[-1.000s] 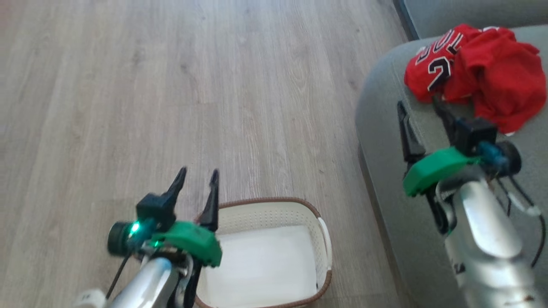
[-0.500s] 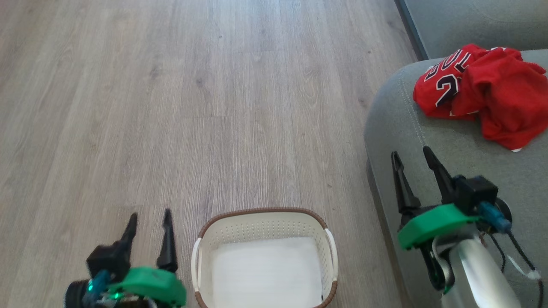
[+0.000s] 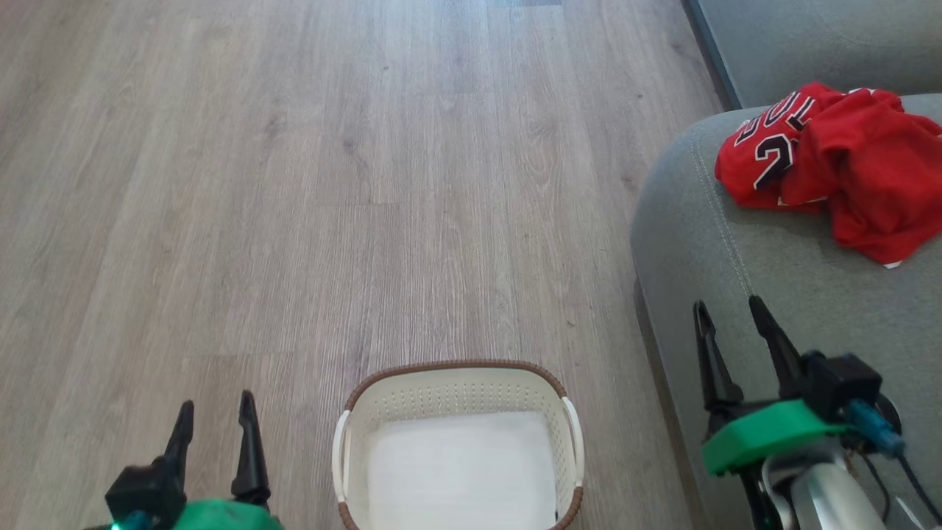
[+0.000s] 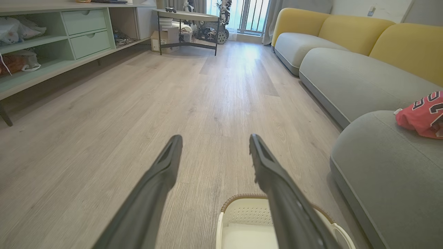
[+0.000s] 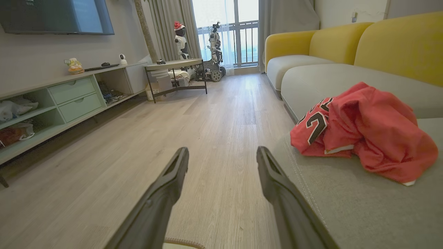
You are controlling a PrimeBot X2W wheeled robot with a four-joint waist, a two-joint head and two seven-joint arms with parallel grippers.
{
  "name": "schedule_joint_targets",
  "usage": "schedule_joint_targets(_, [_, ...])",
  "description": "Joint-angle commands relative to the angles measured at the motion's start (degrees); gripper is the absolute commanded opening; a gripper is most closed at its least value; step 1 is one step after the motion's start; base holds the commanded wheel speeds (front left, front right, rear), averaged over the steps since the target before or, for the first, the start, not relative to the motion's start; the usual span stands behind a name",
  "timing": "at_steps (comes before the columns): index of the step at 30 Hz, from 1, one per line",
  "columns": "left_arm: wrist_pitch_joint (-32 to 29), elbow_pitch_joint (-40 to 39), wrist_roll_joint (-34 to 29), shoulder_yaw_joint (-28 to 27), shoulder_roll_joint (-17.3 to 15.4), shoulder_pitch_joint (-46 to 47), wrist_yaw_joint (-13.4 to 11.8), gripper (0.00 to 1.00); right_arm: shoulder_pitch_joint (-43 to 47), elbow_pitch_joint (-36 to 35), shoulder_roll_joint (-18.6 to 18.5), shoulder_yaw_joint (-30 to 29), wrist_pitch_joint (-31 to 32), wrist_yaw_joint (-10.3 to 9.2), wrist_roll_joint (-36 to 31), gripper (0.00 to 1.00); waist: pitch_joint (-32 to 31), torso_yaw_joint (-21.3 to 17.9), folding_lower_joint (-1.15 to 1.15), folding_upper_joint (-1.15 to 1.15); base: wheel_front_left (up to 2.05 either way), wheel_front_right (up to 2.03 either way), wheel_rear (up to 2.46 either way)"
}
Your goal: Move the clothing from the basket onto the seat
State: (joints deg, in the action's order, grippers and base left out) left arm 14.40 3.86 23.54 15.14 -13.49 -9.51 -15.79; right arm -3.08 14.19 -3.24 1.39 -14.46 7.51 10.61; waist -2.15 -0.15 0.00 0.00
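The red clothing [image 3: 835,173] lies crumpled on the grey-green seat [image 3: 736,280] at the right, black and white lettering showing on one piece; it also shows as clothing [image 5: 360,131] on the seat [image 5: 346,200] and as clothing [image 4: 420,116]. The cream basket [image 3: 456,383] with a brown rim stands on the floor at the bottom centre, nothing in it; its rim is the basket [image 4: 242,211]. My left gripper [image 3: 215,412] is open, left of the basket. My right gripper [image 3: 731,309] is open over the seat's front edge, short of the clothing. Open gripper [image 4: 214,147]. Open gripper [image 5: 223,157].
Pale wood floor [image 3: 331,184] stretches ahead. A low green shelf unit [image 4: 52,45] runs along the left wall, a dark-legged table [image 4: 187,24] stands far ahead, and grey sofa seats with yellow backs [image 4: 346,31] line the right.
The head camera has shifted, so the whole view moved. Both arms have drawn back toward the bottom edge; the left gripper is no longer over the basket. The clothing stays on the seat.
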Motion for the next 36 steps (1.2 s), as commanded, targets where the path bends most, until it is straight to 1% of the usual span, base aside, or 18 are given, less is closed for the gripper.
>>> schedule_joint_targets(1, [0.6, -2.0, -0.7, -2.9, 0.2, 1.4, 0.4, 1.00, -0.8, -2.1, 0.4, 0.6, -0.5, -0.02, 0.6, 1.00, 0.0, 0.1, 0.00, 0.00, 0.00, 0.00, 0.00])
schedule_joint_targets(20, [0.6, -0.7, -4.6, -6.2, 4.0, -0.2, 4.3, 1.00, 0.2, 0.4, 0.4, 0.8, -0.5, -0.02, 0.6, 1.00, -0.6, -0.1, 0.00, 0.00, 0.00, 0.00, 0.00])
schedule_joint_targets(36, [0.6, -0.4, -6.6, -8.7, 6.1, -0.9, 6.7, 1.00, 0.5, 1.7, 0.4, 1.0, -0.5, -0.02, 0.5, 1.00, -0.8, 0.2, 0.00, 0.00, 0.00, 0.00, 0.00])
